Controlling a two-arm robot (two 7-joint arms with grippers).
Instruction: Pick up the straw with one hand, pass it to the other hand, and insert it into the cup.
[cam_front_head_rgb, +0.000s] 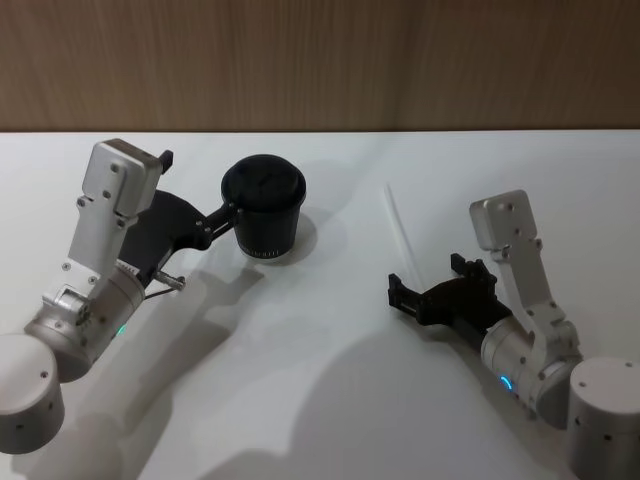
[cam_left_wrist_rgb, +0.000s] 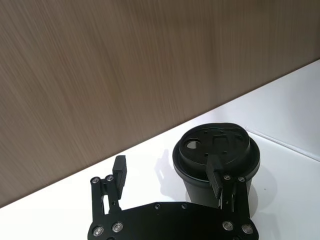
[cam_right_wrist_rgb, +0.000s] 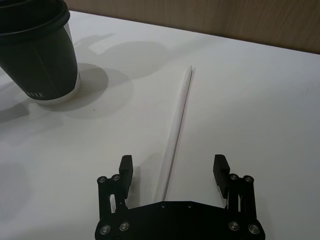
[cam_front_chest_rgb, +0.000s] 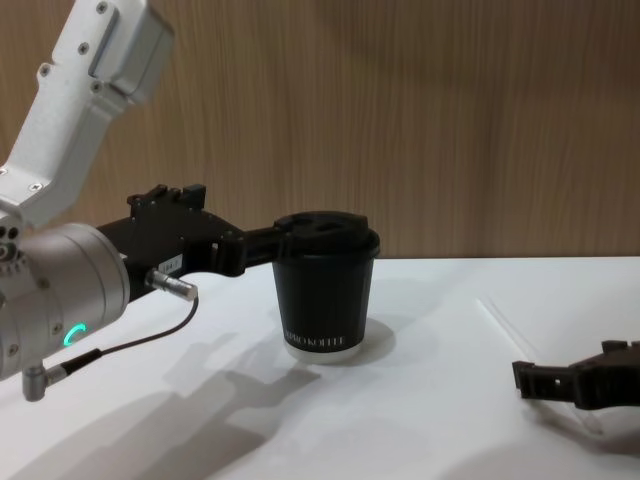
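The straw (cam_front_head_rgb: 401, 235) (cam_right_wrist_rgb: 179, 120) lies flat on the white surface (cam_front_head_rgb: 330, 390), right of the cup (cam_front_head_rgb: 264, 215) and well apart from it, running roughly front to back with its near end toward the robot's right side. The right end effector (cam_front_head_rgb: 427, 279) (cam_right_wrist_rgb: 173, 167) sits low at that near end, fingers spread wide, one finger (cam_right_wrist_rgb: 126, 169) on each side of the straw; straw passes between them, not gripped (no contact visible in the right wrist view). The end effector holds nothing. The cup (cam_front_chest_rgb: 325, 295) stands upright on the surface, back and left of centre, black lid on, white lettering near the base. The left end effector (cam_left_wrist_rgb: 167, 172) (cam_front_head_rgb: 197, 185) reaches in from the left at lid height, fingers also wide open, nothing held. One finger (cam_left_wrist_rgb: 215, 175) lies right against the cup's lid rim on the side facing the arm, and the other finger (cam_left_wrist_rgb: 119, 172) is out in free space, with the lid partly inside the opening. Can't tell if that finger actually touches the lid. A thin dark cable (cam_front_chest_rgb: 130, 345) with a silver plug hangs under the left wrist, which shows a green light. A wood-grain wall (cam_front_head_rgb: 320, 60) stands behind the surface.
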